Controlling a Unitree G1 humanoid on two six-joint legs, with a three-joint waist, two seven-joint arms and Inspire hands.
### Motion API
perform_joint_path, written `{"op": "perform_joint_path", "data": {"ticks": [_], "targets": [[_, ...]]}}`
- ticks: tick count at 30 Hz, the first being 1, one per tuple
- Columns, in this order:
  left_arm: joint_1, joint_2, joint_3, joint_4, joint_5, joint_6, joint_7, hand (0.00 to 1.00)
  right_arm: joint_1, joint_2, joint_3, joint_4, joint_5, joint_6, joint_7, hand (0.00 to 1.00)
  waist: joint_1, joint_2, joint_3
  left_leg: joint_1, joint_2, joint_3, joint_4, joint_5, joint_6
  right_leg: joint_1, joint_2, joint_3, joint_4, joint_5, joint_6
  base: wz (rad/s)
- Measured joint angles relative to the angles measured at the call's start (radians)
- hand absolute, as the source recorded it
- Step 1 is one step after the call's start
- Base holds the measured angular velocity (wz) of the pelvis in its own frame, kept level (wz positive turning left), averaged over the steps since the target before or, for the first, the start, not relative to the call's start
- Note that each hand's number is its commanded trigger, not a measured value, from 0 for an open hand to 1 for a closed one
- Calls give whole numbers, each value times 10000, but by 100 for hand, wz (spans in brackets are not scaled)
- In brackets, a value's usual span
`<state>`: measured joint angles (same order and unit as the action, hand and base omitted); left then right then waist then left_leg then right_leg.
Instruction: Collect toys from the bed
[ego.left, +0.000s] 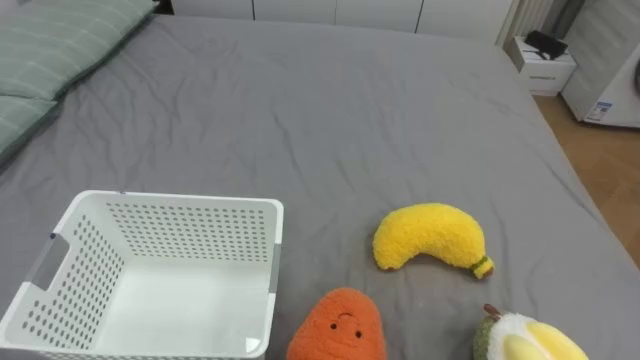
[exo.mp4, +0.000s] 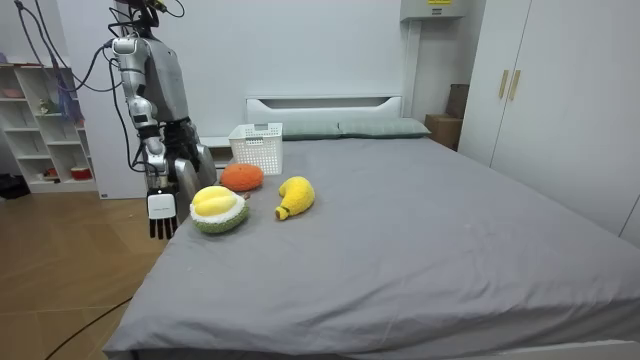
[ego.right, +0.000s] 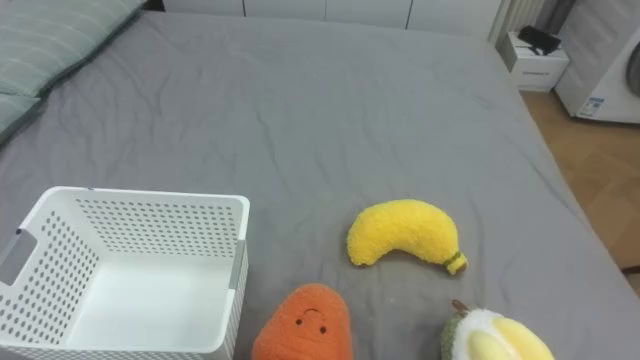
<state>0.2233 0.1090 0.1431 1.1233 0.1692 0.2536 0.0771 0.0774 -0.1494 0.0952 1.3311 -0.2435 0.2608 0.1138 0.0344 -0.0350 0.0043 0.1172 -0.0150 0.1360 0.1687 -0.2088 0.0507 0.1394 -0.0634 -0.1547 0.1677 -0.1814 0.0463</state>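
Our right hand hangs beside the bed, fingers straight, holding nothing. White basket, carrot, banana & durian plushies lie on the bed.

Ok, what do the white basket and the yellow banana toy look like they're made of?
The basket looks like rigid white plastic, smooth with a slight sheen, its walls moulded with rows of small holes. The banana looks like plush fabric, matte and fuzzy with a nubbly pile, probably soft-stuffed.
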Motion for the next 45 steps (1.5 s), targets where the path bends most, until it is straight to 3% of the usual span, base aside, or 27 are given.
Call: {"op": "perform_joint_path", "data": {"ticks": [15, 20, 23, 26, 29, 31, 34, 37, 39, 44, 45], "targets": [[7, 23, -57, -48, 7, -27, -2, 0, -84, -5, 8, 53, 81, -5, 168, 0, 18, 78, -10, -19, 2, 4, -3, 0, 0, -59, 0, -13, -9, 0, 0, 0], [9, 27, -55, -52, 8, 8, -2, 0, -49, -32, -113, 145, 887, 4, -29, 0, -5, 70, -9, -20, 2, 4, -2, 1, 0, -75, 1, 1, 0, -1, 0, 0], [-5, 45, 146, -79, 6, 25, -2, 0, 48, -56, -641, 339, 1679, 13, -209, 0, -26, 81, -12, -16, 6, 17, -1, 1, 0, -79, 3, 31, 11, 0, -2, 0], [12, 54, 887, -142, 13, 18, -1, 0, 342, -108, -1831, 512, 2712, 12, -529, 0, -162, 62, -6, -2, 11, 8, 2, 1, -1, -43, 12, 8, -3, 0, -2, 0], [97, 260, 1212, -143, -11, 17, 3, 0, 482, -364, -3119, 530, 3857, -3, -986, 0, -461, 3, -16, -11, 16, 57, -1, 2, -2, -111, 0, 30, 6, -10, -13, -5], [88, 404, 1581, -148, -32, 6, 76, 0, 538, -772, -4114, 473, 4899, -29, -1404, 0, -670, -83, -46, 9, 25, 179, -23, 2, 0, -169, -14, 94, 25, -13, -13, -13], [120, 695, 1752, -464, -168, -63, 240, 0, 518, -1240, -5099, 69, 5573, -139, -2103, 0, -966, -230, -21, 9, 41, 243, -37, 2, 0, -205, 9, 166, 31, -8, -16, -8], [66, 937, 1753, -470, -298, -424, 354, 0, 243, -1783, -5378, -492, 5660, -306, -2986, 0, -1091, -374, -12, 14, 41, 334, -68, 2, 2, -271, 43, 318, 57, 20, -7, -11], [79, 942, 1769, -440, -289, -429, 459, 0, -20, -1983, -5559, -1093, 5673, -434, -3585, 0, -1093, -457, -13, 8, 63, 499, -116, 3, 1, -366, 80, 489, 70, 51, -3, -21], [181, 937, 1683, -460, -407, -673, 514, 0, -186, -1998, -5560, -4044, 5836, -789, -4386, 0, -931, -554, 14, -52, 142, 780, -178, 7, -7, -585, 143, 654, 86, 175, -41, -16], [188, 939, 1678, -478, -407, -746, 514, 0, -185, -1997, -5502, -4938, 5822, -819, -4509, 0, -846, -487, -44, -129, 158, 805, -186, 7, -8, -642, 154, 674, 113, 193, -46, -8]]}}
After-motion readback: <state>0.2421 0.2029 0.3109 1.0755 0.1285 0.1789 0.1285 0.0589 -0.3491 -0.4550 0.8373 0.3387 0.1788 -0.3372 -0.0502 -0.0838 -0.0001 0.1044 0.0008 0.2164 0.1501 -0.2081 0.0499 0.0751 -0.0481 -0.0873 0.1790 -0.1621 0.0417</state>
